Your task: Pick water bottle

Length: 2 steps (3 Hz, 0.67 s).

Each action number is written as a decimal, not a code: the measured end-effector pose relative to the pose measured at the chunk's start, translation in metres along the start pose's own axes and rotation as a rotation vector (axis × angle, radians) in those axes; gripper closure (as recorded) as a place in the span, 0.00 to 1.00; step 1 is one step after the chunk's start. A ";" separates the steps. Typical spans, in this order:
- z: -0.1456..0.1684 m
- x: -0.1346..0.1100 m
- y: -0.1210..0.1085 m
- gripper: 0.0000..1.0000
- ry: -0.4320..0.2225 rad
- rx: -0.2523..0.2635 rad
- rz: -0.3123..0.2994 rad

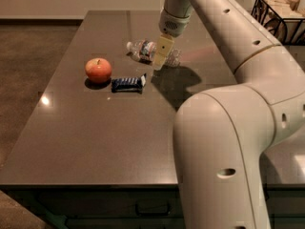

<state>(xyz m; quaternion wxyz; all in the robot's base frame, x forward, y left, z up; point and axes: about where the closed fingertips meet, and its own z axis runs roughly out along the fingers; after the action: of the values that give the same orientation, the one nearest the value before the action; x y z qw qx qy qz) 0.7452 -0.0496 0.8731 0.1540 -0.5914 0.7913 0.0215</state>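
The water bottle point(145, 51) lies on its side on the dark table point(95, 128) toward the far side, white cap pointing left, label band in its middle. My gripper point(159, 61) hangs from the arm right over the bottle's middle, its pale yellow fingers point(162, 50) pointing down and covering part of the bottle. The bottle's right end point(174, 57) shows past the fingers.
A red apple point(98, 70) sits left of the bottle. A dark blue snack bar wrapper point(127, 83) lies just in front of the bottle. The arm's large white links point(228, 142) fill the right side. A wire basket point(279, 11) stands at the far right.
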 end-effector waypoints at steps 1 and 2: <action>0.008 -0.001 -0.006 0.16 0.025 0.005 -0.013; 0.010 -0.003 -0.008 0.39 0.039 0.009 -0.031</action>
<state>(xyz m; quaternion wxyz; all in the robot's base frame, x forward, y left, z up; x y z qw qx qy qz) 0.7554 -0.0471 0.8655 0.1413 -0.6031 0.7850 0.0041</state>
